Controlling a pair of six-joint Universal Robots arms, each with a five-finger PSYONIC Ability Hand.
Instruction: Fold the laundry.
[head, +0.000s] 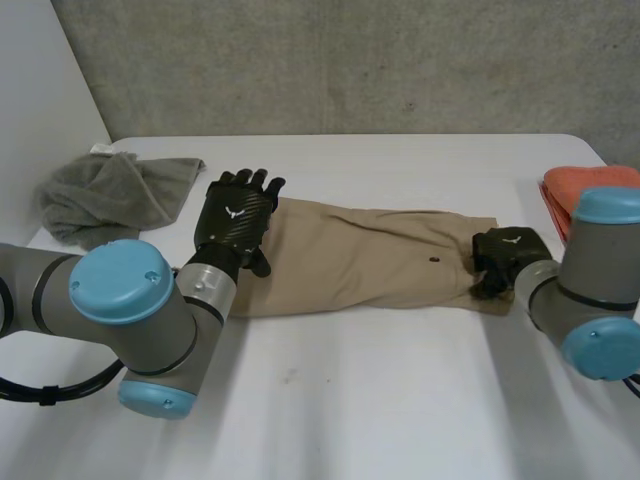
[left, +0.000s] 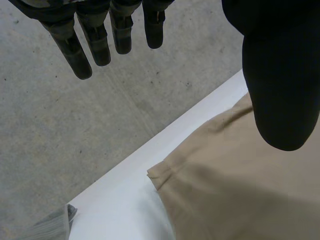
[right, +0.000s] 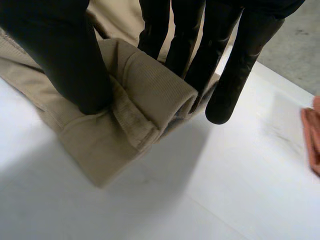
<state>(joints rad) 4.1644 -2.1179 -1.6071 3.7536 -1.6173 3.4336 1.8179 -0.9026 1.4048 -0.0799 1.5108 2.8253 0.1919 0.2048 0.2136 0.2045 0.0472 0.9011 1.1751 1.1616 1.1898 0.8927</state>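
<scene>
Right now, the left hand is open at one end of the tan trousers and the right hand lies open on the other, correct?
Not quite. The right hand is shut on the tan trousers: thumb and fingers pinch its folded end, as the right wrist view shows. The left hand is open.

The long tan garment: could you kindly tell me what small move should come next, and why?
Probably the right hand should carry its end of the long tan garment toward the open left hand, since it already pinches that hem.
</scene>
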